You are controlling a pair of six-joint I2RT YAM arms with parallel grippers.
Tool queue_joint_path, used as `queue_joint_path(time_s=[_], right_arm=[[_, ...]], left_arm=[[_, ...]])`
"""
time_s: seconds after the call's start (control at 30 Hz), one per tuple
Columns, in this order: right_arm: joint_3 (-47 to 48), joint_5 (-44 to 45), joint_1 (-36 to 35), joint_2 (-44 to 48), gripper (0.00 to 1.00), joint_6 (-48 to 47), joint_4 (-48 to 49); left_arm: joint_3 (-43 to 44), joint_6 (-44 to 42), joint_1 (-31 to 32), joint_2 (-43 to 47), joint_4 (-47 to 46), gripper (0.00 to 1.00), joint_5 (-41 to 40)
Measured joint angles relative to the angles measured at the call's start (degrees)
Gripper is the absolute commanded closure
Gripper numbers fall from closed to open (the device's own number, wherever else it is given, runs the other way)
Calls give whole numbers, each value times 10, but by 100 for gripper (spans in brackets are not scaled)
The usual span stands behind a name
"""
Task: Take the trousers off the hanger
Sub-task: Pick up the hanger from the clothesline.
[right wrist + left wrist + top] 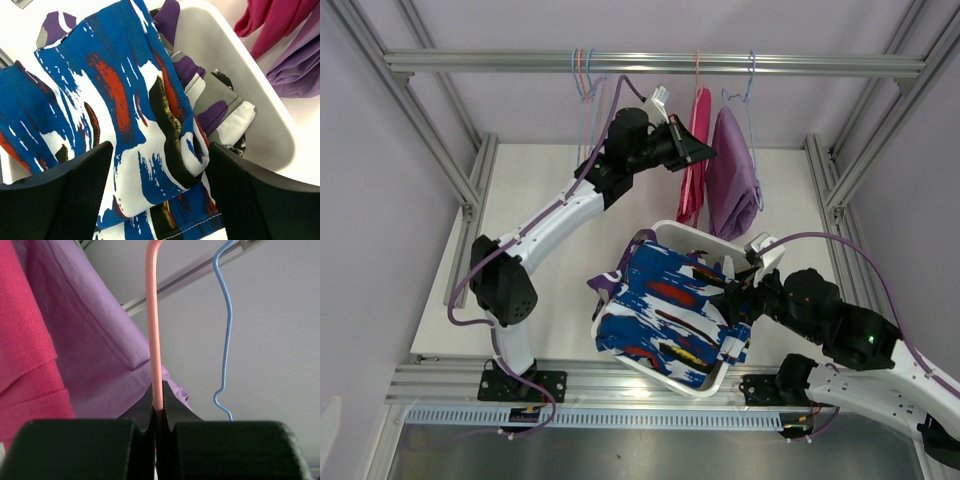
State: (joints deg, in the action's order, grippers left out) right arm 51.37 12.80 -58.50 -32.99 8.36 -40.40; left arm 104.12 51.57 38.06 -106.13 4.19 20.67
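Trousers on the rail (660,63), top view: pink trousers (701,112) and lilac trousers (732,180) hang side by side. The left jaws sit against the pink trousers on the side away from the lilac ones, at the pink hanger (697,72). Empty hangers (585,90) hang well behind the left jaws along the rail. Below, on the worktop (790,210), a white basket (665,232) holds the blue-white trousers (665,315), with the camouflage trousers (610,285) showing at its far edge from the right jaws. The right jaws rest at the basket's right side, on the blue-white cloth.

Left wrist view: left jaws pressed together, pinching the wire of the pink hanger (154,315), which rises straight out from between them. Pink trousers (25,340) and lilac trousers (90,340) lie to one side of the jaws, a blue hanger (227,340) to the other.

Right wrist view: right jaws spread wide, with a fold of the blue-white trousers (125,115) between them. Camouflage trousers (215,105) lie just beyond, inside the basket (240,60). Pink trousers (270,20) and lilac trousers (300,70) hang past the basket.
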Motion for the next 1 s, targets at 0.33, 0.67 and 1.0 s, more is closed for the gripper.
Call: queue_joint_path(time_s=[0.33, 0.67, 1.0], right_arm=[[-8, 0, 0, 7, 18, 0, 1], [-9, 0, 0, 7, 18, 0, 1], [-9, 0, 0, 7, 18, 0, 2]], left_arm=[[57, -4, 2, -3, 72, 100, -6], [82, -11, -2, -5, 106, 99, -42], [94, -52, -1, 0, 134, 100, -87]])
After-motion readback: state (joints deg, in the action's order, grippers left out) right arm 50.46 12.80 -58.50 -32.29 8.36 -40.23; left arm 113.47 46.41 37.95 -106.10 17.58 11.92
